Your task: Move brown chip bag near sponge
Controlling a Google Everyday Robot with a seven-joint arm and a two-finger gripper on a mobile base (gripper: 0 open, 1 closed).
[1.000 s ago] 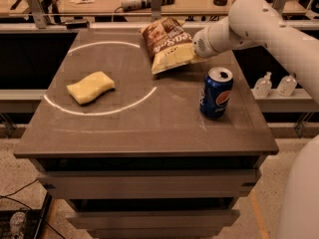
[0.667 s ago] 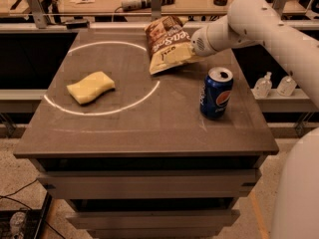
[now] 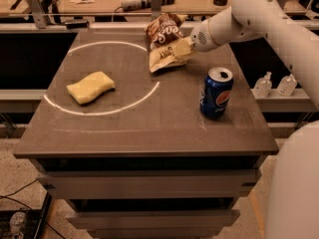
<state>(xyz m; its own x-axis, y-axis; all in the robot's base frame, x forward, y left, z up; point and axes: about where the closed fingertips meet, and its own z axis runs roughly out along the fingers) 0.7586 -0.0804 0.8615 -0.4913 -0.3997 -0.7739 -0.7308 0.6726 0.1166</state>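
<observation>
A dark grey bench (image 3: 149, 133) fills the view, drawers below its front edge. Nearest, toward the right, a blue Pepsi can (image 3: 216, 94) stands upright, its round red, white and blue logo facing forward. Further back on the left, the sponge (image 3: 90, 87), pale yellow with wavy edges, lies flat inside a thin white circle (image 3: 99, 112) drawn on the bench top. Beyond that, near the far edge and right of centre, the brown chip bag (image 3: 165, 46) is tilted, its pale lower half drooping toward the surface. The gripper (image 3: 189, 48), at the end of a white arm reaching in from the right, meets the bag's right edge, and its fingers appear closed on the crinkled material. Large pale letters cross the brown top, too creased to read; the pale half carries what may be the word JULY. The grasp looks made and the bag seems partly raised, but bag and sponge lie well apart, so the carry leftward and forward, plus the release, remains.
</observation>
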